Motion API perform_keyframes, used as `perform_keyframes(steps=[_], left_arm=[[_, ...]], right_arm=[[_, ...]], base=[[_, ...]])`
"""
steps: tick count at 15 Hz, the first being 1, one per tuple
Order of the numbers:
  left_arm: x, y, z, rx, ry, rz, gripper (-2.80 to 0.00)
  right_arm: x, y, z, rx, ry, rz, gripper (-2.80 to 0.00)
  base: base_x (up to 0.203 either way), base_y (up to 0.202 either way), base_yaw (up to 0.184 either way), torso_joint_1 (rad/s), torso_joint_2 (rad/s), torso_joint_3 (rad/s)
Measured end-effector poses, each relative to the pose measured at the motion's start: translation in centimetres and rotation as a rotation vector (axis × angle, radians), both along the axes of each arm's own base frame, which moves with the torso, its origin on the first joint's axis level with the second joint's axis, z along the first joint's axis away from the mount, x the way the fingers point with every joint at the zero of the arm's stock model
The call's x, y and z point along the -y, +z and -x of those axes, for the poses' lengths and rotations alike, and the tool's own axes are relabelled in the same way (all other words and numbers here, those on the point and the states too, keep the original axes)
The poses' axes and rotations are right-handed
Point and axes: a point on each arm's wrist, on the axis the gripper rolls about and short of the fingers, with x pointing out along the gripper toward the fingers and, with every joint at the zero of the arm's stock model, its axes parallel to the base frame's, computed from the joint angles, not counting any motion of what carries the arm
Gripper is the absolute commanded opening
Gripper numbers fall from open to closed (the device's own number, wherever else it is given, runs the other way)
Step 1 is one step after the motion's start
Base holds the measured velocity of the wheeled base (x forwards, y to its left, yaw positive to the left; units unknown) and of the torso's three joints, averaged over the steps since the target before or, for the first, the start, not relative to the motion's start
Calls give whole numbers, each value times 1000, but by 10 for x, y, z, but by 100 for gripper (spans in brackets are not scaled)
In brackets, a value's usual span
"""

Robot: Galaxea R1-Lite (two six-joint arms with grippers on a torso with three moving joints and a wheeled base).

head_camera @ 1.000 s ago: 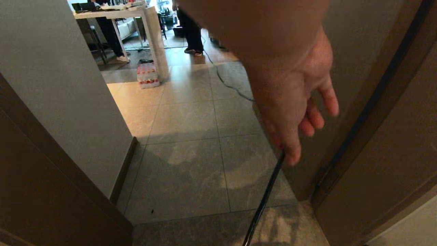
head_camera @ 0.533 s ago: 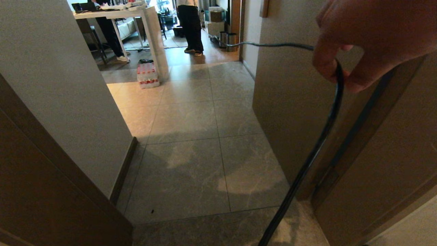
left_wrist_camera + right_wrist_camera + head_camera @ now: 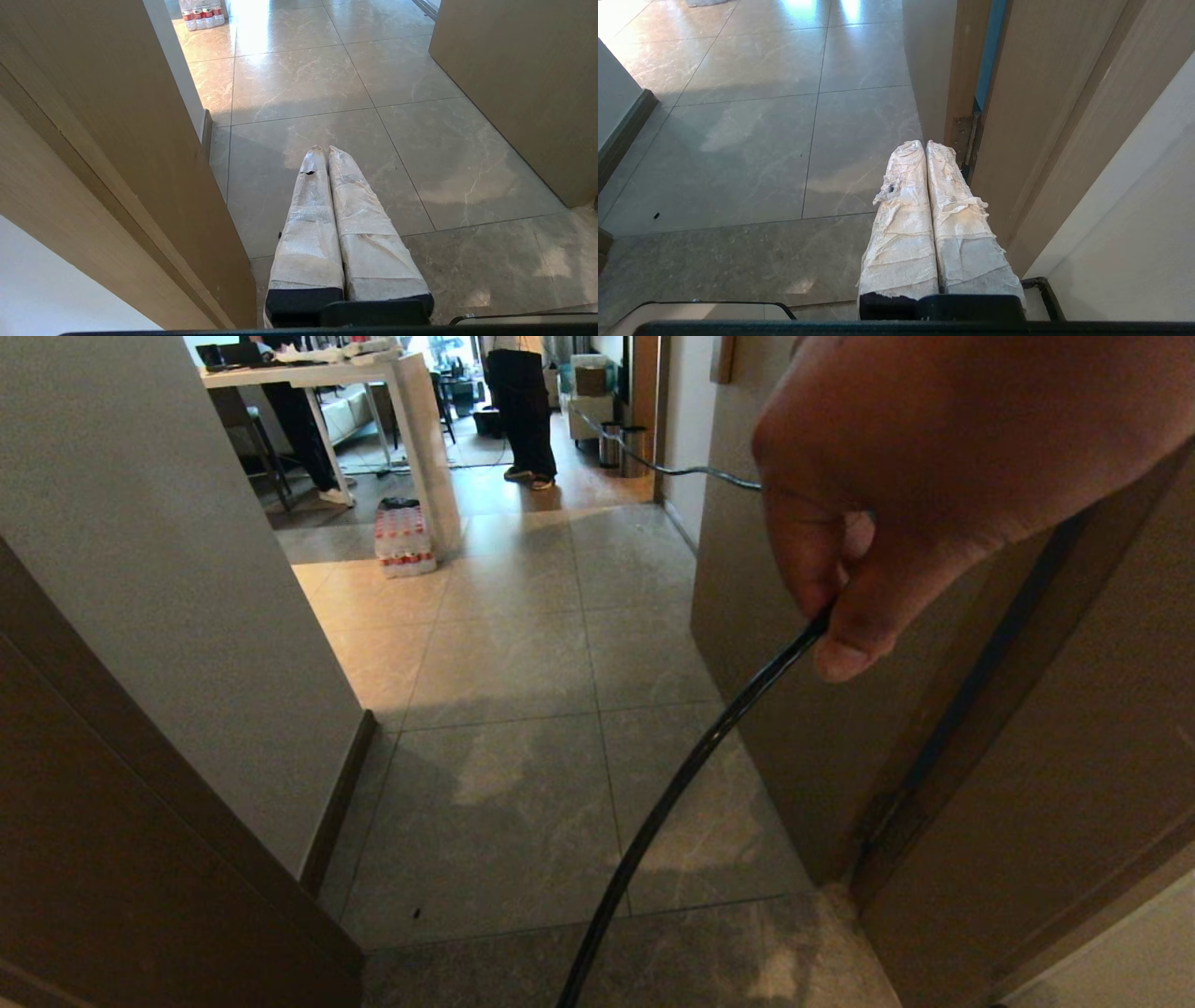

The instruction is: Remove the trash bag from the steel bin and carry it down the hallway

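Head view: person's hand (image 3: 934, 476) pinching black cable (image 3: 672, 803) near right; two steel bins (image 3: 624, 444) standing far down hallway floor (image 3: 523, 653); trash bag not showing; no legible writing on bottle pack (image 3: 403, 539).

Left wrist view: left gripper (image 3: 326, 151) hanging closed, empty.

Right wrist view: right gripper (image 3: 924, 144) closed, empty.

Judging: approach pending; driving toward bins coming next.

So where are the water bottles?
In the head view, the pack of water bottles sits on the floor far down the hallway, on the left, against the white table leg.
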Motion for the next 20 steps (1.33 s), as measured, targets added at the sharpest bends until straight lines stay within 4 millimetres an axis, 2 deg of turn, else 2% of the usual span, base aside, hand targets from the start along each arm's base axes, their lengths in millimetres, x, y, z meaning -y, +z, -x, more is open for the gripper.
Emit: perform_keyframes(steps=[20], left_arm=[[0, 0, 0, 0, 1, 0, -280]], right_arm=[[0, 0, 0, 0, 0, 0, -280]], base=[[0, 0, 0, 0, 0, 0]])
